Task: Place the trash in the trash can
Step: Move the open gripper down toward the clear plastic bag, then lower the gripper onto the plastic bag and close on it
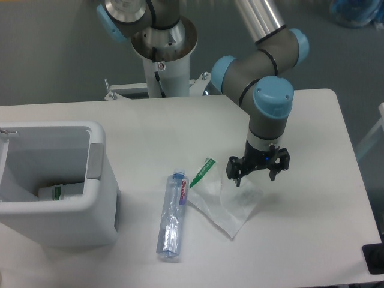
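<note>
Under the spread, empty hand [258,172] lies the crumpled clear plastic wrapper's [227,204] right edge; bare white tabletop [312,228] opens rightward.

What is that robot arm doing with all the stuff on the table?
It is cleaning up trash. Its open gripper hangs right over the clear plastic wrapper, fingers spread, not holding anything yet. The bottle lies beside the wrapper on the table. The white trash can sits to the left with something already inside.
</note>
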